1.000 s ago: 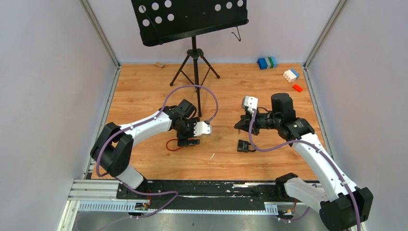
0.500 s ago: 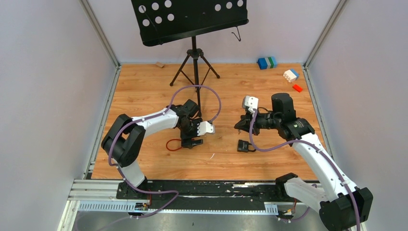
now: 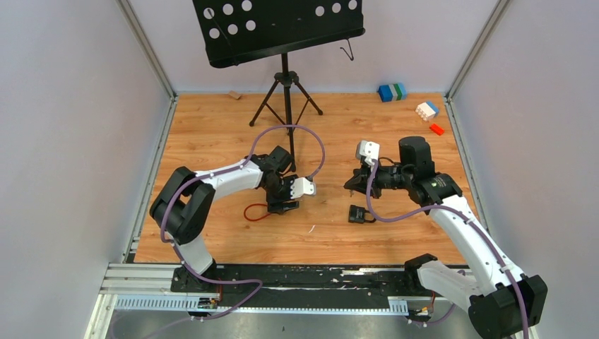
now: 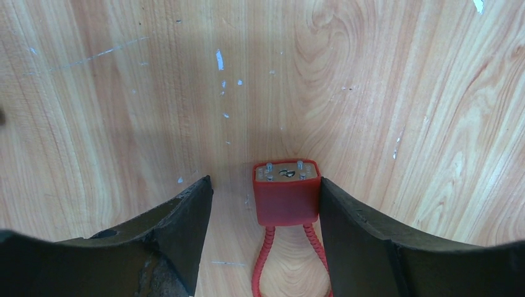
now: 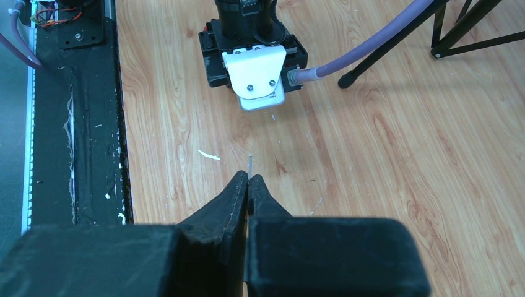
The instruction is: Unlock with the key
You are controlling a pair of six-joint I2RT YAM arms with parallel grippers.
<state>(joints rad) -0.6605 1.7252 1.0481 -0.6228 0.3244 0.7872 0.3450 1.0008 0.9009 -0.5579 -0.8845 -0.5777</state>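
A red padlock (image 4: 286, 201) with a red cable loop (image 4: 265, 260) lies on the wooden table. Its keyhole face points toward the left wrist camera. My left gripper (image 4: 264, 180) is open and low over the table, its fingers (image 4: 179, 216) on either side of the lock, the right one close against it. In the top view the loop (image 3: 253, 212) shows left of that gripper (image 3: 282, 207). My right gripper (image 5: 249, 178) is shut on the key; its thin metal blade (image 5: 249, 163) sticks out past the tips. It hovers right of the lock (image 3: 351, 185), pointing at the left gripper.
A small black object (image 3: 360, 214) lies on the table under the right gripper. A black music stand (image 3: 285, 78) stands behind the left arm. Toy bricks (image 3: 392, 92) (image 3: 426, 110) (image 3: 436, 129) lie at the back right. A black rail (image 3: 318, 275) runs along the near edge.
My left arm has folded its elbow inward and its gripper has shifted slightly right, staying at the lock. The right arm has not moved.
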